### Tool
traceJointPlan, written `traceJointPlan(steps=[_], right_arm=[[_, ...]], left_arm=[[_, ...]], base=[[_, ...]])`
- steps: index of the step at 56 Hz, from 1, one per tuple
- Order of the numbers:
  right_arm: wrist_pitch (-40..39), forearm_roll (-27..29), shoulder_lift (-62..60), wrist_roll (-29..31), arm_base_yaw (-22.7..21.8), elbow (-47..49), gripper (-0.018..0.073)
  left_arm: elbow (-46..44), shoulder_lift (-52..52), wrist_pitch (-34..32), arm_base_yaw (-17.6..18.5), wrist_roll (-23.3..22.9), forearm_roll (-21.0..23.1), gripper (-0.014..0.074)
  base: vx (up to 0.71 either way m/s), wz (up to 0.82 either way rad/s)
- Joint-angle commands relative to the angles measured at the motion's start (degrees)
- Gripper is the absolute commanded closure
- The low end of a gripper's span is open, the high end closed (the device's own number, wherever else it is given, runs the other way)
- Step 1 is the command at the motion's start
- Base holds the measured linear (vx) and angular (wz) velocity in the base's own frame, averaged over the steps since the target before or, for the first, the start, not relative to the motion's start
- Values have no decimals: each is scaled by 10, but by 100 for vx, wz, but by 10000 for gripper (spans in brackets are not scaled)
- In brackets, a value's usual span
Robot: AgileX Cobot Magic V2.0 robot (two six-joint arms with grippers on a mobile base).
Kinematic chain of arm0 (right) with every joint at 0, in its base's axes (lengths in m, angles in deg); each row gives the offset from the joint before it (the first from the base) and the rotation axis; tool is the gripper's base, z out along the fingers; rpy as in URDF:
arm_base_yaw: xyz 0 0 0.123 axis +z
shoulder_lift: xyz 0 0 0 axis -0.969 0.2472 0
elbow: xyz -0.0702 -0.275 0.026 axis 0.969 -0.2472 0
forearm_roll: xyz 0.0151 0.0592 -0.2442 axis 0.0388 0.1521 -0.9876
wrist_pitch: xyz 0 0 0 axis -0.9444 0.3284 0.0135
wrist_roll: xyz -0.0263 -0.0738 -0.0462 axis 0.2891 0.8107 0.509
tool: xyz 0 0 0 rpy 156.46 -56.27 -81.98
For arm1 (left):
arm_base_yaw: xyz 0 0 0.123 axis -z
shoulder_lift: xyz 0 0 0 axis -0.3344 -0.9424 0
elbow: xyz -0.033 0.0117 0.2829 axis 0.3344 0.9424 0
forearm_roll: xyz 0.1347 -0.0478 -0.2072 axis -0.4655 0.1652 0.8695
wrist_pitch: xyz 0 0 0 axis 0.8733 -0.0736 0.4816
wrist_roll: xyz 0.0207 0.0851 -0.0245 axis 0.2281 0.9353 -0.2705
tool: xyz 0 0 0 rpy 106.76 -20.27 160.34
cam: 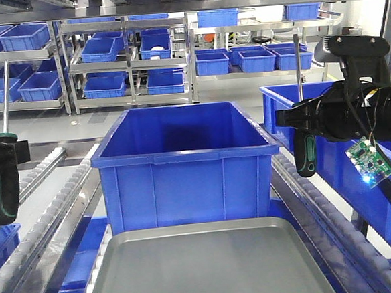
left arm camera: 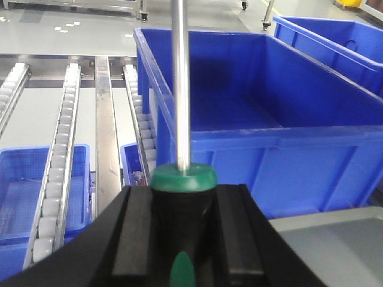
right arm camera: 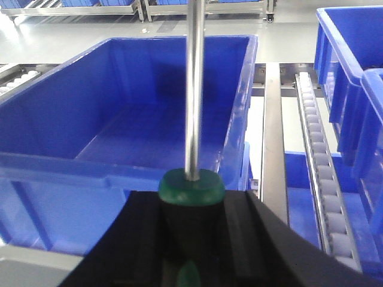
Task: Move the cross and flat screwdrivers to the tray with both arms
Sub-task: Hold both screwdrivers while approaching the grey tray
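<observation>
Left screwdriver (cam: 1, 197) upright in jaws, right screwdriver (cam: 305, 155) likewise — tray (cam: 210, 266) lower, between

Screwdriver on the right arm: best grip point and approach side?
Grip the screwdriver by its chunky handle, as the right hand does now: from the side, across its axis. It stands upright; its steel shaft is too thin to clamp.

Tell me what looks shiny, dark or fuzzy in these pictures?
Front view: the tray has a dull sheen, the blue bin is shadowy inside, and a tiny blue light glows on the circuit board. Left wrist view: a bright streak runs down the left screwdriver; its handle near the lens looks soft. Right wrist view: same glare on the right screwdriver.
</observation>
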Motion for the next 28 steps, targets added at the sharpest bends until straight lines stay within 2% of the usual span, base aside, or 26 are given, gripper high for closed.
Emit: traceJointPlan(steps=[1, 28], right_arm=[[-53, 0, -26, 3, -1, 18, 568], [-53, 0, -26, 3, -1, 18, 568]], left_arm=[[-17, 15, -53, 3, -1, 8, 603], [-17, 15, -53, 3, -1, 8, 603]], base=[[9, 3], [6, 1]])
